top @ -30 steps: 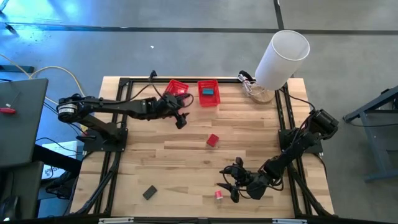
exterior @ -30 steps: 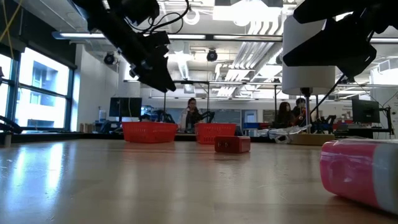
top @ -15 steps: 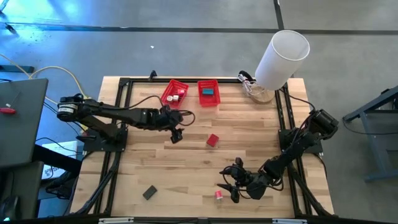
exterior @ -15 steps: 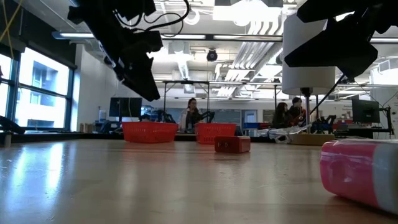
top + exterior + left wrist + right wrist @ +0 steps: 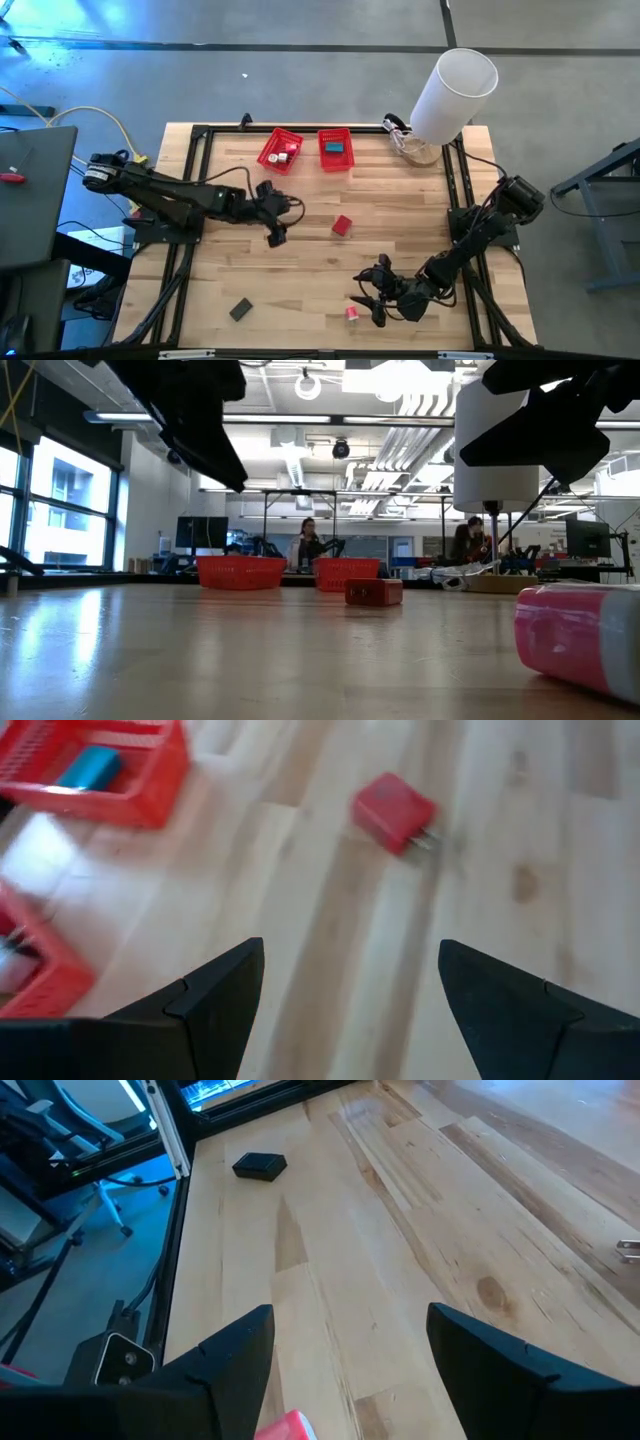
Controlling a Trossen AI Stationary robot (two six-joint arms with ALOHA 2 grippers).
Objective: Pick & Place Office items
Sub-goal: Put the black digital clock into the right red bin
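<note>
A red block (image 5: 342,226) with two metal prongs lies flat mid-table, also in the left wrist view (image 5: 393,812). My left gripper (image 5: 275,235) hangs open to its left, above the wood, with nothing between the fingers (image 5: 345,990). A small pink piece (image 5: 352,314) lies near the front edge. My right gripper (image 5: 371,306) stands open just right of it, and the piece shows low between the fingers (image 5: 285,1427). A dark grey block (image 5: 240,309) rests at the front left. The left red basket (image 5: 281,150) holds small white and red pieces. The right basket (image 5: 336,148) holds a teal piece.
A big white cylinder (image 5: 455,92) stands at the far right corner beside a tangle of cable (image 5: 405,140). Black frame rails (image 5: 185,250) run along both table sides. Bare wood lies between the red block and the dark grey block. People sit in the room behind (image 5: 310,545).
My left gripper has swung away from the left red basket toward the table's near edge, staying above the wood with its fingers apart. The basket's small pieces, earlier hidden under the arm, now show.
</note>
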